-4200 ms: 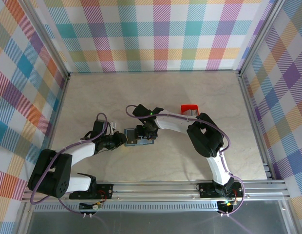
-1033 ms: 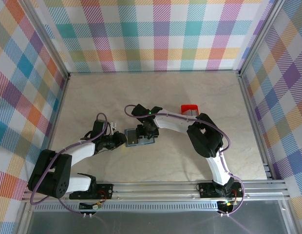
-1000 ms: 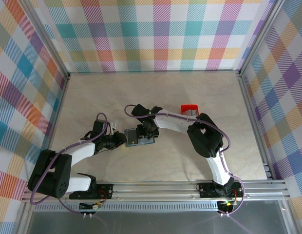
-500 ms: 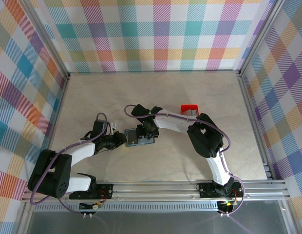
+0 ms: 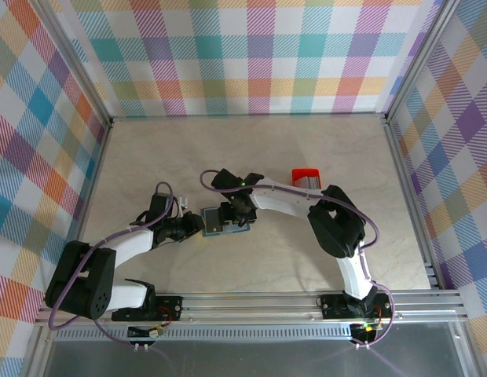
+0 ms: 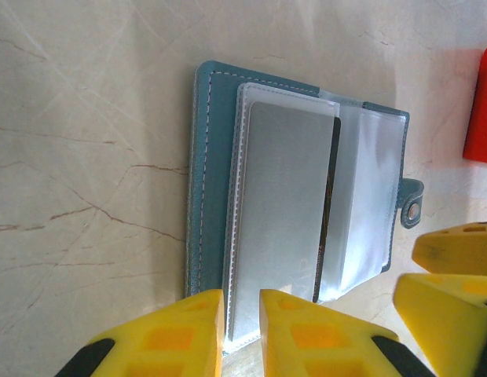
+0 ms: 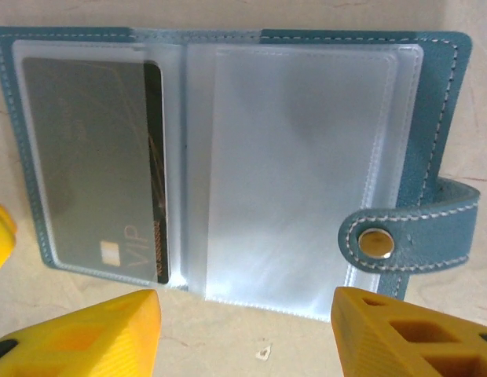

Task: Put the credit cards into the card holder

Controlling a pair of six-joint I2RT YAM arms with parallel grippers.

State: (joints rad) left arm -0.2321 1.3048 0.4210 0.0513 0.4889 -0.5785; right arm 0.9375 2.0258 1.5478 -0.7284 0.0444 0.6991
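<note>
The card holder (image 5: 222,221) lies open on the table, teal with clear inner pockets (image 7: 298,157) and a clasp tab (image 7: 408,236). One grey credit card (image 7: 90,165) marked VIP sits in a pocket, and it looks silvery (image 6: 283,204) in the left wrist view. My left gripper (image 6: 241,334) is part shut just over the near edge of the card holder (image 6: 208,181), the pocket seam running into the narrow gap between its fingers. My right gripper (image 7: 243,330) hangs open just over the holder's other edge, with nothing between its yellow fingers (image 7: 408,330).
A small red tray (image 5: 306,176) stands to the right of the holder, behind the right arm, with something grey in it; its corner (image 6: 481,106) shows in the left wrist view. Aluminium frame rails and checked walls bound the table (image 5: 251,149).
The right arm's elbow has shifted slightly to the right. The card holder and both grippers have hardly moved.
</note>
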